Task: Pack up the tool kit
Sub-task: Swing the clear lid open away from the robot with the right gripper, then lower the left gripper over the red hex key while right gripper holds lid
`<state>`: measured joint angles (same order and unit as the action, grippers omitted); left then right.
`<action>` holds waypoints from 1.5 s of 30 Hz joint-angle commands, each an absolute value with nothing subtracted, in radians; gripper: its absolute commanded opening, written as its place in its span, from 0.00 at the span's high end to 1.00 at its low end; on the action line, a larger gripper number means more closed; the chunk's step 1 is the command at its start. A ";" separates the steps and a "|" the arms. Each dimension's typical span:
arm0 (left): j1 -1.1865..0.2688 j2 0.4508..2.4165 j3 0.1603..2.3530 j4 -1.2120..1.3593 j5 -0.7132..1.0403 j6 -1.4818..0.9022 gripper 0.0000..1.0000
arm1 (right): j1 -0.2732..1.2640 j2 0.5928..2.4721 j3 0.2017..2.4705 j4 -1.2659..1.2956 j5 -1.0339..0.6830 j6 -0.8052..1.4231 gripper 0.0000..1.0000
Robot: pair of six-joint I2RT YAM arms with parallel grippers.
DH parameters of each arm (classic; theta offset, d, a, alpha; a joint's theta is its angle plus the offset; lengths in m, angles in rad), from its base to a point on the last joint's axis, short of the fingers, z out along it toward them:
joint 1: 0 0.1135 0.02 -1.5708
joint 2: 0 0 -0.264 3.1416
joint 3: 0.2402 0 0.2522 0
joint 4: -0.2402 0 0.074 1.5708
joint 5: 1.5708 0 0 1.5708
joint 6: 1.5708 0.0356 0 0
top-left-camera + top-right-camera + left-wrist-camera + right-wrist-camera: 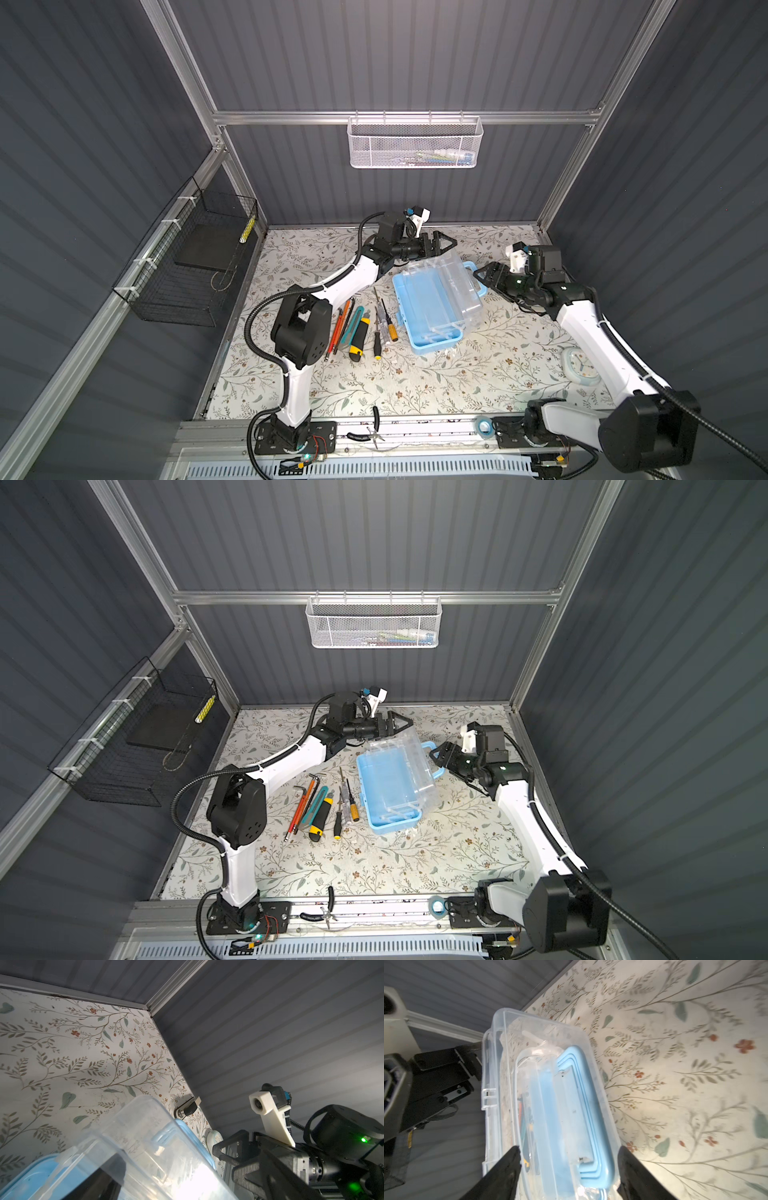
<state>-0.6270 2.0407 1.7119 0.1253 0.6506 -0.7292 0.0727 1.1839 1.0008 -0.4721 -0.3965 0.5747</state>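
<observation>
The tool kit's light-blue case sits mid-table, its clear lid half raised and tilted over the base. My left gripper is open at the lid's far edge; in the left wrist view the lid fills the foreground. My right gripper is open beside the blue handle; in the right wrist view its fingers straddle the handle. Hex keys, a teal knife, a yellow-black knife and screwdrivers lie left of the case.
A white mesh basket hangs on the back wall and a black wire basket on the left wall. Black-handled pliers and a tape roll lie on the front rail. A round pale clock lies under the right arm.
</observation>
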 commanded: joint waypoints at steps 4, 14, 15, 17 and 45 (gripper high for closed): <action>-0.679 2.175 1.928 0.045 0.708 -0.723 0.00 | 0.024 1.037 0.962 -0.540 -0.224 0.568 0.26; -0.654 2.068 1.865 -0.110 0.566 -0.608 0.00 | 0.022 0.957 0.972 -0.562 -0.257 0.535 0.29; -0.640 2.036 1.829 -0.110 0.545 -0.608 0.00 | 0.028 0.960 0.975 -0.562 -0.261 0.529 0.29; -0.612 1.982 1.772 -0.131 0.502 -0.609 0.00 | 0.055 0.968 0.982 -0.561 -0.260 0.515 0.30; -0.414 1.396 1.014 -0.586 -0.145 -0.433 0.36 | 0.733 1.337 1.117 -0.491 -0.072 0.567 0.33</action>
